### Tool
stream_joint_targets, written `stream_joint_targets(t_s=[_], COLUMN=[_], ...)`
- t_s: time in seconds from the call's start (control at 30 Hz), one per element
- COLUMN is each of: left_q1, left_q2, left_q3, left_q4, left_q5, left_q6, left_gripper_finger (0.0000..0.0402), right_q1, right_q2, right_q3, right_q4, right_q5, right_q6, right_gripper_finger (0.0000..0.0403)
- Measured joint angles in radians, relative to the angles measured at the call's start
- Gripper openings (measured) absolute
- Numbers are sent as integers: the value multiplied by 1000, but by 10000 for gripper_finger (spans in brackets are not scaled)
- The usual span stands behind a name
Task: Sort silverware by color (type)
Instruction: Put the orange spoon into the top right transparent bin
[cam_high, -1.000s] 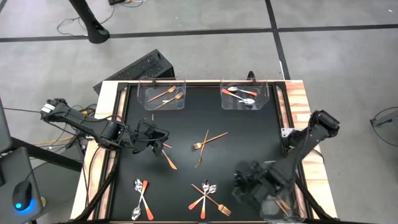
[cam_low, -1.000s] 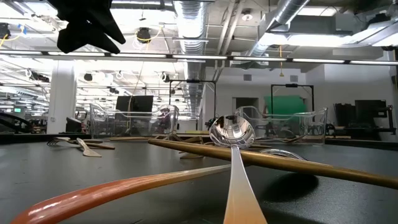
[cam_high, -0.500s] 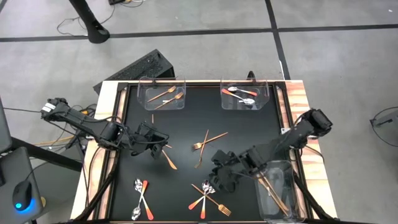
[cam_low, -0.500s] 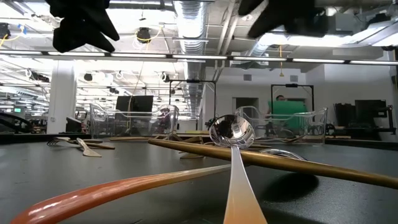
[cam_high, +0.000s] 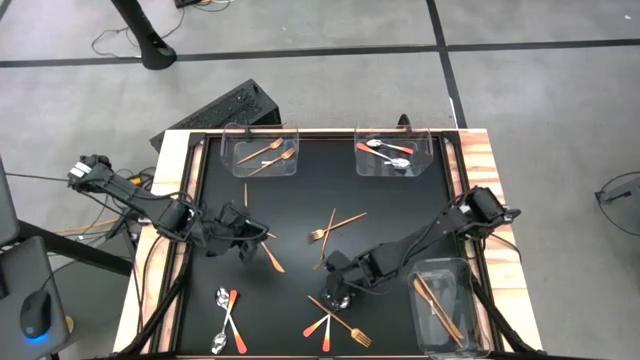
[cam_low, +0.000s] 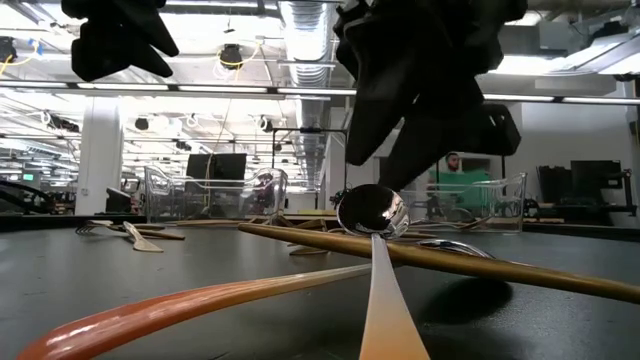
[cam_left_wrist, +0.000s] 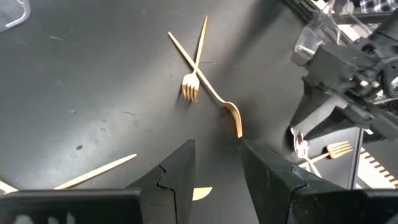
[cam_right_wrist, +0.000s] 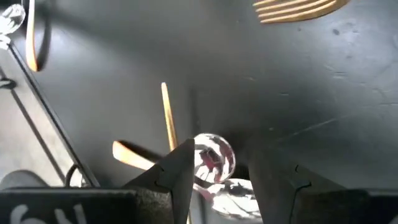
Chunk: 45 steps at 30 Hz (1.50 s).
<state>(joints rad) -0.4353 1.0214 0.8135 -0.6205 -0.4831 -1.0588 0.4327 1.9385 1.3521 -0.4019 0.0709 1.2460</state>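
The silverware lies scattered on the black mat (cam_high: 300, 190). A near-centre cluster (cam_high: 335, 318) holds red-handled spoons and a gold fork (cam_right_wrist: 298, 9). My right gripper (cam_high: 336, 290) hangs open just above this cluster, slanting down. Its fingers stand on either side of one spoon's bowl (cam_right_wrist: 214, 155), which also shows in the low view (cam_low: 373, 210). My left gripper (cam_high: 258, 230) hovers open over the mat's left part, above a gold piece (cam_left_wrist: 202, 194). Crossed gold forks (cam_left_wrist: 198, 81) lie at mid-mat.
A clear bin (cam_high: 266, 152) at the far left holds forks, and a bin (cam_high: 392, 152) at the far right holds spoons. A third bin (cam_high: 442, 305) at the near right holds gold sticks. Two more spoons (cam_high: 225, 320) lie crossed at the near left.
My right gripper has swung from over the near-right bin toward the table's left and sunk low over the near-centre cluster of spoons. No silverware has moved.
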Motion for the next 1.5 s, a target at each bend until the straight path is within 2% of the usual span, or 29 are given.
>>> stream_joint_targets(t_s=[0.23,0.43,0.6,1.0,1.5], left_q1=[-3,-3,-3,-3,-3], left_q2=[0,0,0,0,0], left_q3=[0,0,0,0,0], left_q4=[-4,-7,-20,-20,-23], left_q5=[-4,-27,-33,-65,-89], left_q6=[-1,0,4,20,51], left_gripper_finger=[118,118,118,118,118], right_q1=[6,5,5,-42,-23], right_q2=[-1,-6,-4,-3,-3], right_q3=[0,0,0,0,0], right_q4=[-31,-133,-60,-28,-23], right_q5=[31,18,-68,-70,-107], right_q6=[2,-52,-143,-185,-236], right_gripper_finger=[166,166,166,166,166])
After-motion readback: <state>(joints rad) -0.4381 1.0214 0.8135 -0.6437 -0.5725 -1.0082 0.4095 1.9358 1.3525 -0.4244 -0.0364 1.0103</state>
